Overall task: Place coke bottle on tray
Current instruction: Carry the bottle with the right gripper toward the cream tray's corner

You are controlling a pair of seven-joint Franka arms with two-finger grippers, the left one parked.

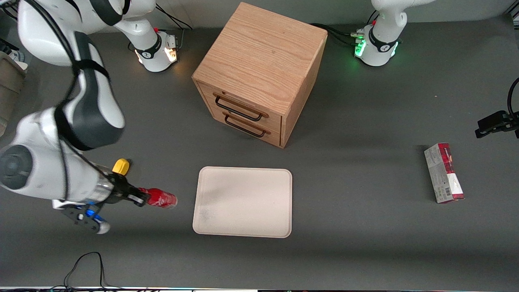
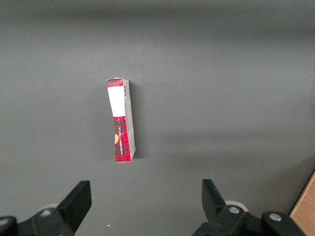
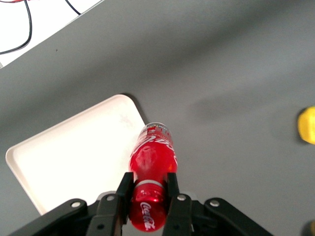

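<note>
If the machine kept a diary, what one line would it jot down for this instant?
step: carry to tray | pincer: shut on coke bottle | bottle: lifted, tilted, beside tray | tray: nothing on it

White writing on the red bottle

The coke bottle (image 3: 150, 174) has a curly white Coca-Cola name near its cap, read in the right wrist view, where the gripper (image 3: 147, 194) pinches it by the neck. The red-and-grey carton (image 1: 444, 172), toward the parked arm's end of the table (image 1: 365, 243), has tiny print and a barcode, too small to read.
</note>
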